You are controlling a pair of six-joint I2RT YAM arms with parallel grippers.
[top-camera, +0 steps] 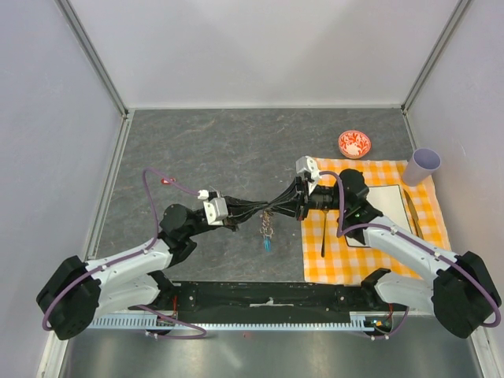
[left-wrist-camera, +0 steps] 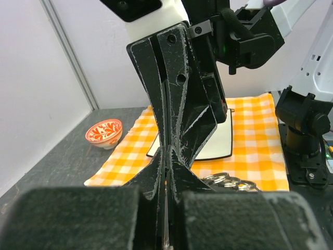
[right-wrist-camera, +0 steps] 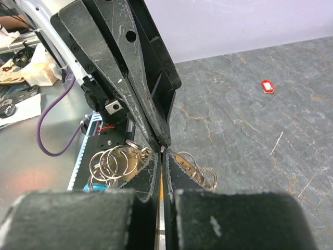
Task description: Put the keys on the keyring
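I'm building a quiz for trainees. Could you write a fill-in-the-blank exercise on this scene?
1. The left hand and the right hand are both ____.
2. The keyring hangs where the two ____ meet.
3. The bowl is red and ____.
4. The cloth lies on the ____ arm's side.
Missing words: shut, hands, white, right.

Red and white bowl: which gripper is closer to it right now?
Right. The right gripper reaches in from the side where the bowl sits; the left gripper meets it tip to tip from the opposite side, farther from the bowl.
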